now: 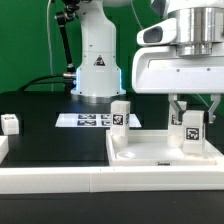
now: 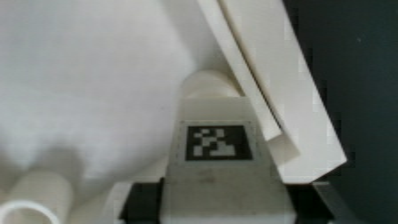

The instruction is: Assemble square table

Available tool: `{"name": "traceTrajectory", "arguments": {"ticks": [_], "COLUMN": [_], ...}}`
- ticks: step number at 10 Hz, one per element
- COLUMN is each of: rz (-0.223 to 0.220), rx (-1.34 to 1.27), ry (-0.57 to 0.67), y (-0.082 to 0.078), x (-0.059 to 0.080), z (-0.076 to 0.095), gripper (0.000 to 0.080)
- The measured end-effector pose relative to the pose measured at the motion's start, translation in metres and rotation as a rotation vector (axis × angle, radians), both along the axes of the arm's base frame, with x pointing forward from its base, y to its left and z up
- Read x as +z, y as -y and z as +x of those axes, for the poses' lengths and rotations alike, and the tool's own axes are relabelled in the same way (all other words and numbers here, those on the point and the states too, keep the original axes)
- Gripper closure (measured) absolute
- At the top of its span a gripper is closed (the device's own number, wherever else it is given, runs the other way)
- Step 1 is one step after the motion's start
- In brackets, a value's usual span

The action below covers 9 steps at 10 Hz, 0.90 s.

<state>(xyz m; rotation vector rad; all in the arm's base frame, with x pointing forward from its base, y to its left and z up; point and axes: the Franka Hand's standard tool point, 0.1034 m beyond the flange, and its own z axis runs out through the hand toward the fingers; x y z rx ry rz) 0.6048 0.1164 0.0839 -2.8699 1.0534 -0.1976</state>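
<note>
1. Holding a small white plastic block leg (image 1: 190, 130) with a black-and-white tag on it, the white two-finger gripper (image 1: 193, 116) hung on the exterior view's right.
2. The two fingers were pressed on the sides of that block leg, so the gripper was pinching it.
3. The block leg stood upright, low over the square white plastic tabletop (image 1: 145, 149), near its front corner on the exterior view's right.
4. I could not tell if the bottom of the block leg touched the tabletop.
5. In the wrist view, the block leg (image 2: 214, 120) sat just beside the tabletop's raised rim (image 2: 267, 90), with dark finger pads (image 2: 143, 200) on both sides of it.
6. A second white tagged leg (image 1: 121, 114) stood upright at the tabletop's far corner on the exterior view's left.
7. A third small white block (image 1: 10, 123) sat on the black table (image 1: 50, 140), well apart from the tabletop.
8. The thin flat white marker board (image 1: 88, 120) lay on the table behind the tabletop, in front of the white robot base (image 1: 95, 70).
9. A long white plastic rail (image 1: 60, 182) ran along the front, near the tabletop.
</note>
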Motion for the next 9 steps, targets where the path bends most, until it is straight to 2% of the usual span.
{"name": "traceTrajectory", "arguments": {"ticks": [5, 9], "rz": [0.071, 0.116], "rx": [-0.474, -0.740], "ry": [-0.019, -0.030], "y": [0.0007, -0.0008], "x": [-0.0005, -0.0009], "z": [-0.0003, -0.0007], "gripper": [0.0509, 0.0509]}}
